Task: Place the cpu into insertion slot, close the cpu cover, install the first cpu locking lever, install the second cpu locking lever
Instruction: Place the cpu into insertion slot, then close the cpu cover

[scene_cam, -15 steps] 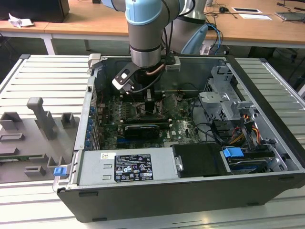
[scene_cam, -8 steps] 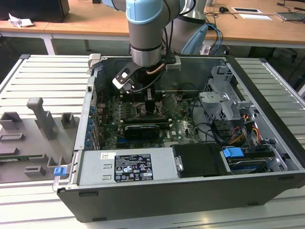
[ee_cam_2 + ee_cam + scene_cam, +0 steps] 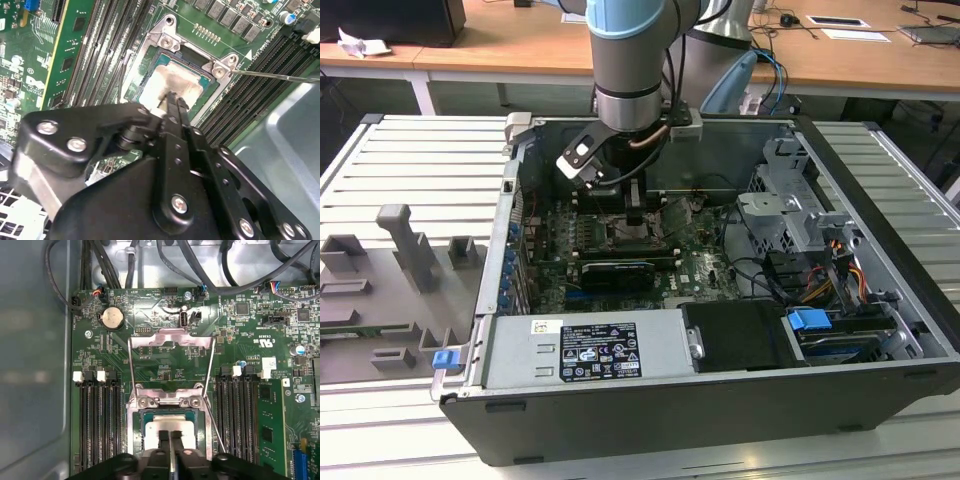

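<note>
The arm reaches down into the open case (image 3: 650, 430), and its gripper (image 3: 635, 218) hangs over the socket (image 3: 170, 401) in the middle of the board (image 3: 710, 270). In both wrist views the fingers (image 3: 162, 440) are drawn together with hardly a gap and nothing is between them. The cpu (image 3: 167, 421) lies flat in the socket with its pale face up. The fingertips (image 3: 172, 100) sit right over its middle, though I can't tell whether they touch it or hang just above.

The cover (image 3: 170, 337) stands open, swung back from its hinge, so bare board shows through its frame. A lever (image 3: 216, 420), a thin wire, runs free beside the socket and is not hooked down.

I'd judge the cpu light and stiff. Its smooth metal top would slide under a finger, and its underside and the socket contacts look delicate. It is best held by two opposite edges and kept level. The cover looks thin and springy, and its free edge, far from the hinge, is the place to take it.
</note>
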Action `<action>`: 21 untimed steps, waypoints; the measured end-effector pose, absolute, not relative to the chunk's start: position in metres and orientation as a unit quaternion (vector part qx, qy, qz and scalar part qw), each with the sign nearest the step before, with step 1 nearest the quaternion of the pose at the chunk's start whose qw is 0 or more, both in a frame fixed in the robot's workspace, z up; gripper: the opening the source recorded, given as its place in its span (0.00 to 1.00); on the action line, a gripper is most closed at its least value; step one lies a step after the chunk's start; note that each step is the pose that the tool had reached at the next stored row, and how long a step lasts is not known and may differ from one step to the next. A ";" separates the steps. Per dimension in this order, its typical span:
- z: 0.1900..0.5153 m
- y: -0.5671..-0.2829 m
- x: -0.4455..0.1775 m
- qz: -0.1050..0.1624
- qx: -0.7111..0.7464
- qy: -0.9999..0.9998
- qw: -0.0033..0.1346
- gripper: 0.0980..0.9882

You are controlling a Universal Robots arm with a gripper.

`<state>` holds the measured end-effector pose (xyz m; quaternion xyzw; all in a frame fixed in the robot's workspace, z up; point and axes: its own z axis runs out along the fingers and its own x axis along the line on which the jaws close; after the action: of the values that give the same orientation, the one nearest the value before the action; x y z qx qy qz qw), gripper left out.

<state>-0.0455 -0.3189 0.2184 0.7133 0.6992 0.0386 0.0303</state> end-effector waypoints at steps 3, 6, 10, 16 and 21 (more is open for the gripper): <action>0.221 -0.319 -0.045 0.039 0.713 0.699 0.030 0.01; 0.222 -0.319 -0.045 0.039 0.713 0.699 0.030 0.01; 0.224 -0.319 -0.045 0.039 0.713 0.699 0.030 0.01; 0.227 -0.319 -0.045 0.039 0.713 0.699 0.030 0.01; 0.231 -0.319 -0.045 0.039 0.713 0.699 0.030 0.01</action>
<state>-0.0455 -0.3189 0.2309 0.7133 0.6991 0.0386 0.0302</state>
